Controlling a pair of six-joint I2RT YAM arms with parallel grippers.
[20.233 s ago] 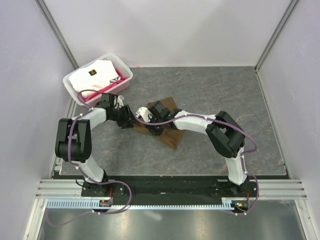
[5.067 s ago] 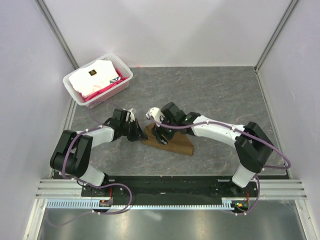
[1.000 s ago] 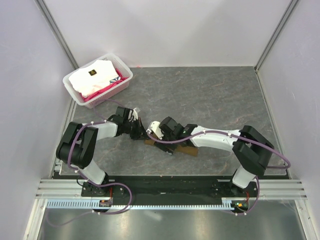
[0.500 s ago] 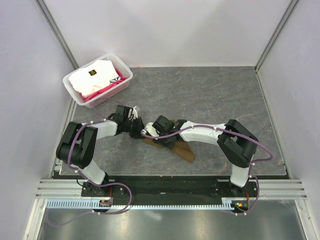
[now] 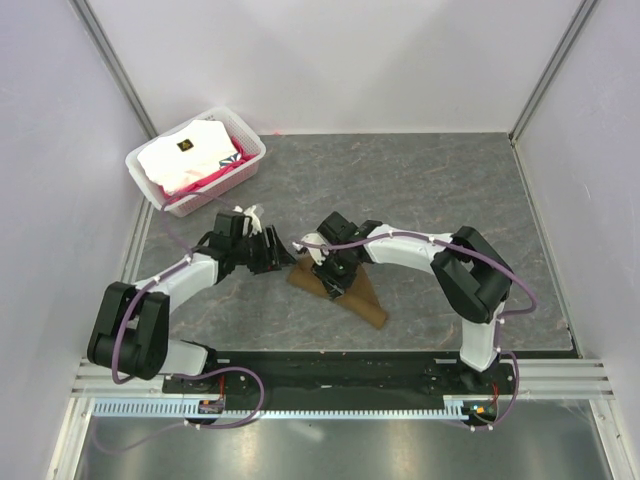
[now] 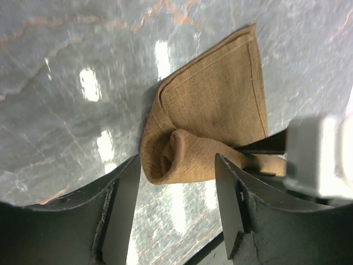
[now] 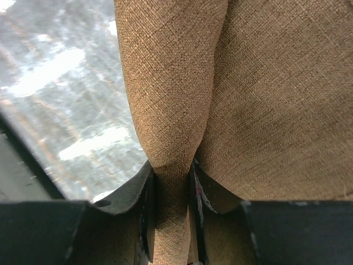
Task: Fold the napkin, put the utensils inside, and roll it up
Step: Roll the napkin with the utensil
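We have the napkin [image 5: 360, 300] partly rolled on the table [image 5: 450, 190]; our right fingers [image 7: 129, 193] pinch its rolled ridge, and our left fingers [image 6: 122, 210] stand apart, empty, astride its end. We cannot see the utensils; rolling looks unfinished.

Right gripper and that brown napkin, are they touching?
Touching. The right wrist view shows the right gripper clamped on a rolled fold of the napkin.

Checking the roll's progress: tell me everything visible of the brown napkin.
The napkin is plain brown woven cloth with a stitched hem, folded into a tapering wedge, one end curled into a roll. It lies on the grey table. The right gripper pinches a ridge of it; the open left gripper straddles the rolled end.
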